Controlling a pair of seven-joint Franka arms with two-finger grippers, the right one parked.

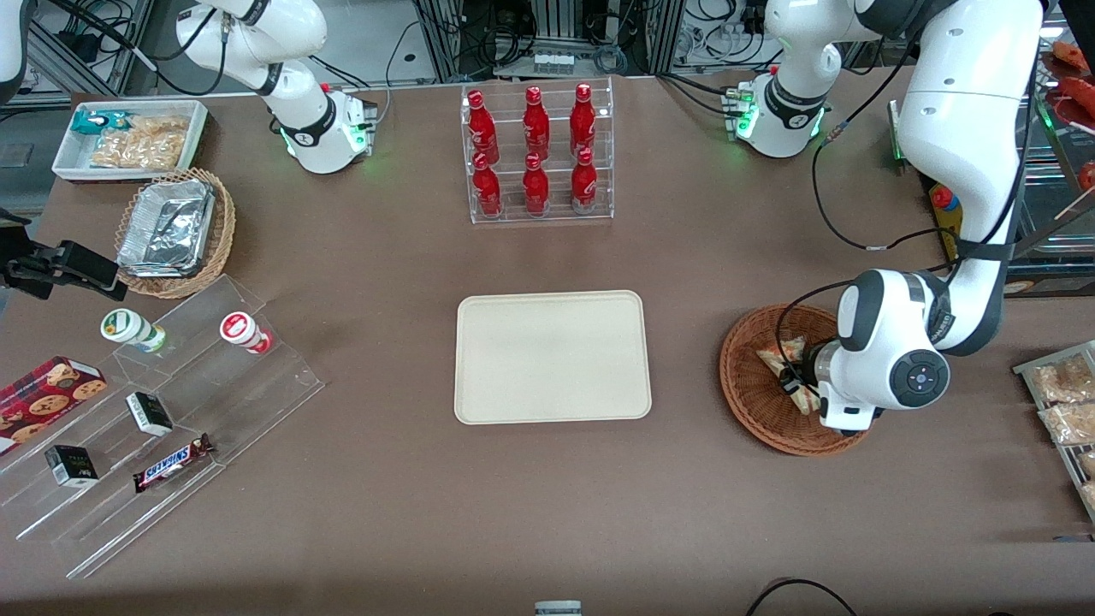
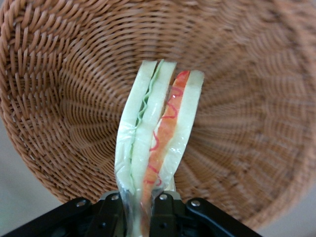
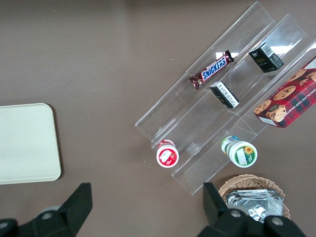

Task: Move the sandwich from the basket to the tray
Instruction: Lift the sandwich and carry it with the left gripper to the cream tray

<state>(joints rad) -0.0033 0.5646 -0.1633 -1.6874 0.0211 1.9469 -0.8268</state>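
The sandwich (image 2: 158, 133) is a clear-wrapped wedge of pale bread with green and red filling. My left gripper (image 2: 137, 210) is shut on its edge, over the reddish-brown wicker basket (image 2: 64, 89). In the front view the gripper (image 1: 802, 385) is down inside the basket (image 1: 746, 385), mostly hidden by the arm's wrist; part of the sandwich (image 1: 783, 355) shows beside it. The cream-beige tray (image 1: 552, 357) lies flat at the table's middle, bare, well apart from the basket toward the parked arm's end.
A clear rack of red bottles (image 1: 537, 152) stands farther from the front camera than the tray. Bagged snacks (image 1: 1065, 393) lie at the working arm's end. A tan basket with foil containers (image 1: 171, 231), a white snack bin (image 1: 128, 137) and a clear stepped stand (image 1: 162, 411) sit toward the parked arm's end.
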